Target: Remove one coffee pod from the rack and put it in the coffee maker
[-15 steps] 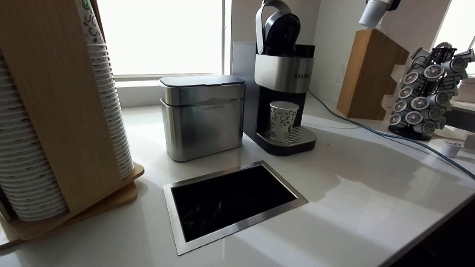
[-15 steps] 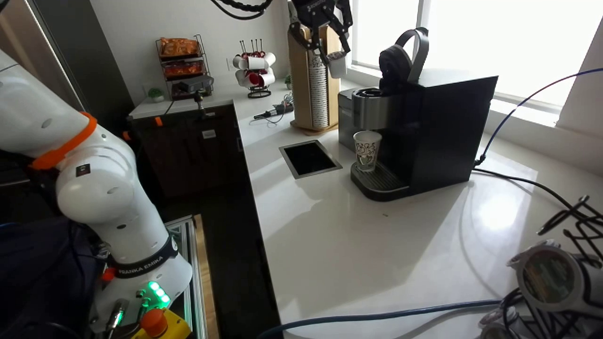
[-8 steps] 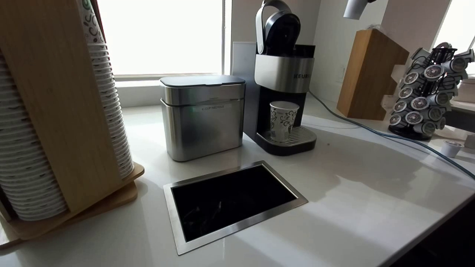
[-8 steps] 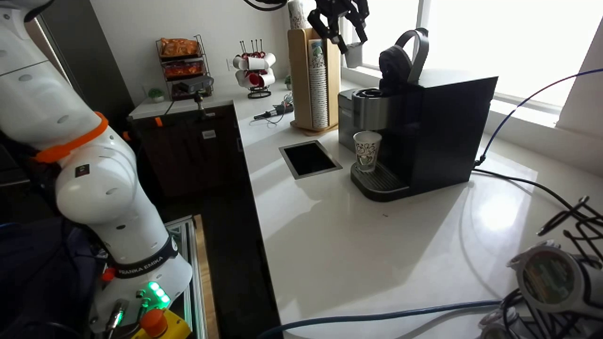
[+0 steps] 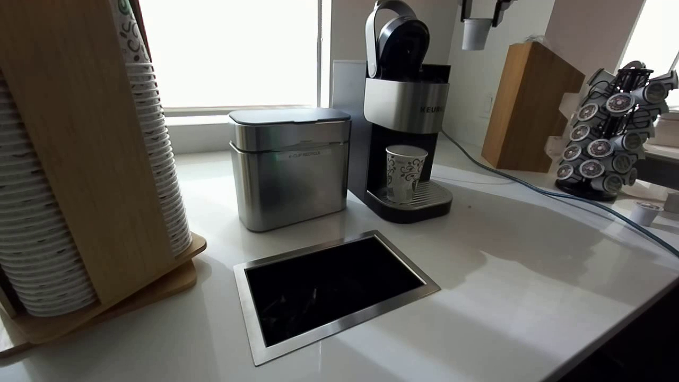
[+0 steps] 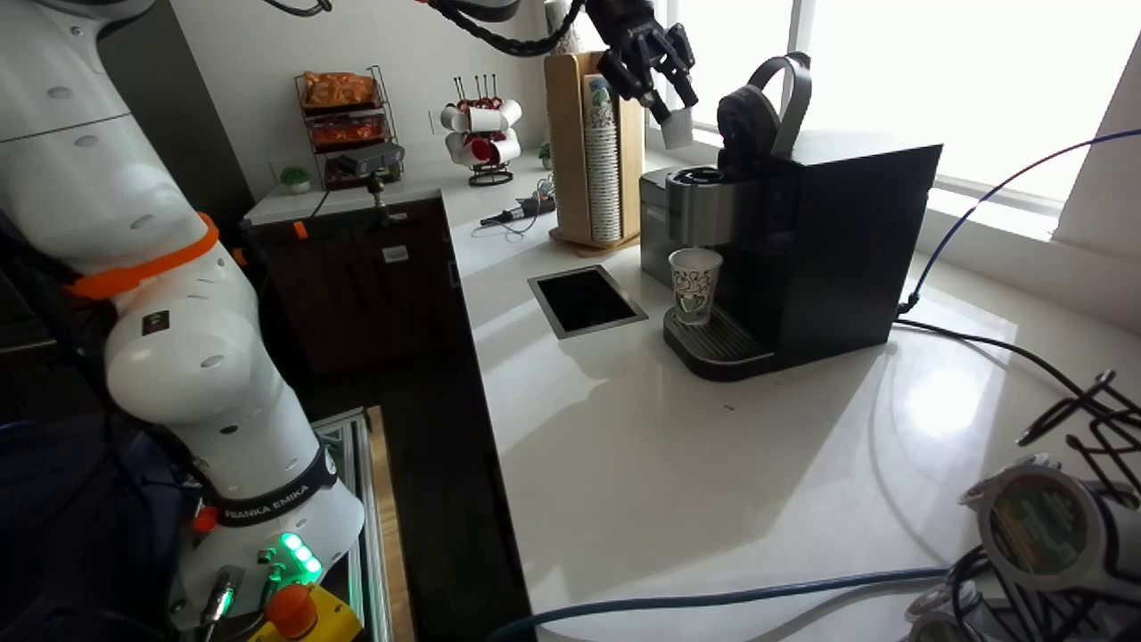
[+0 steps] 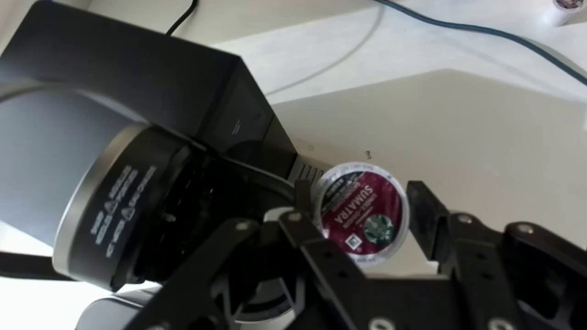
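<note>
The coffee pod [image 5: 476, 36] is held lid up in my gripper [image 5: 480, 22], high in the air beside the coffee maker [image 5: 407, 106]. In the wrist view the pod's dark red lid [image 7: 360, 213] faces the camera between the two fingers [image 7: 424, 220]. The pod also shows below the fingertips in an exterior view [image 6: 678, 130]. The coffee maker has its black top and handle raised; its round opening [image 6: 701, 176] shows on top, lower than the pod. A patterned paper cup [image 5: 405, 172] stands on its drip tray. The rack [image 5: 599, 146] of pods stands far from the gripper.
A metal lidded tin [image 5: 290, 170] stands beside the coffee maker. A rectangular bin opening [image 5: 339, 286] is set in the counter. A wooden cup holder [image 6: 563, 160], a wooden block [image 5: 517, 106], a loose pod [image 5: 645, 212] and a cable [image 5: 562, 195] are around.
My gripper has carried the pod toward the coffee maker. In the last half second it has come down slightly and the pod has turned more upright.
</note>
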